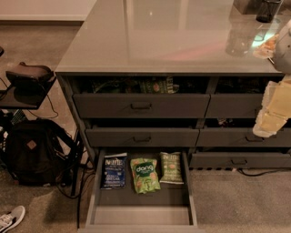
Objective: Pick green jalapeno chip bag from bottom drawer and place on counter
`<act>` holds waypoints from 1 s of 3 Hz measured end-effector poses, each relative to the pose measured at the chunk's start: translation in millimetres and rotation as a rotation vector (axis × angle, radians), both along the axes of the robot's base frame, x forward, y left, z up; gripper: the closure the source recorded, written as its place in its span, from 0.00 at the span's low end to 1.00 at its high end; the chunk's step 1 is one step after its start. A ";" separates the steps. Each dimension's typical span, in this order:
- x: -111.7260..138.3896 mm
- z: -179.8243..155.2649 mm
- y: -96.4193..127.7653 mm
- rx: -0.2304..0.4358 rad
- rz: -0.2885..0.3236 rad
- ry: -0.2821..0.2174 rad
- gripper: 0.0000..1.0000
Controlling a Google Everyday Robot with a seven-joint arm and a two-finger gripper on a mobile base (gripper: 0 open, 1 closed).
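1. The green jalapeno chip bag lies flat on the floor of the bottom drawer, at the back right, close to the right side wall. Its lettered band points toward the cabinet.
2. Just beside it on the left lies a brighter green "dang" bag, slightly tilted, with its lower end reaching further forward than the others. Left of that lies a dark blue bag, near the left wall. The three bags form a row across the back of the drawer.
3. The bottom drawer is pulled well out. The front stretch of its dark floor is bare.
4. Above it are two closed grey drawer fronts with black bar handles. More fronts sit to the right. Packets show dimly in the gap under the top.
5. The glossy grey desk caps the cabinet. A dark cup stands at its far right corner.
6. The tool shows as a pale, yellowish shape at the right edge of the view, in front of the right-hand drawer fronts. It is well apart from the chip bag. I cannot tell how far open it is, and the bag is not in it.
7. On the carpet to the left are a black backpack, loose cables and a white shoe.
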State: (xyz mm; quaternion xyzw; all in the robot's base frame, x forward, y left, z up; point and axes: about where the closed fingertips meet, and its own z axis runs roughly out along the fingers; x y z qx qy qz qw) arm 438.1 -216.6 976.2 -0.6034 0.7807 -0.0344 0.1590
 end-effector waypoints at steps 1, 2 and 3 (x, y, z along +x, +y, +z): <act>-0.1 1.4 0.7 0.001 0.002 -0.007 0.00; -9.1 -21.3 20.6 -0.017 0.065 -0.001 0.00; -13.1 -90.7 81.2 0.050 0.201 0.032 0.00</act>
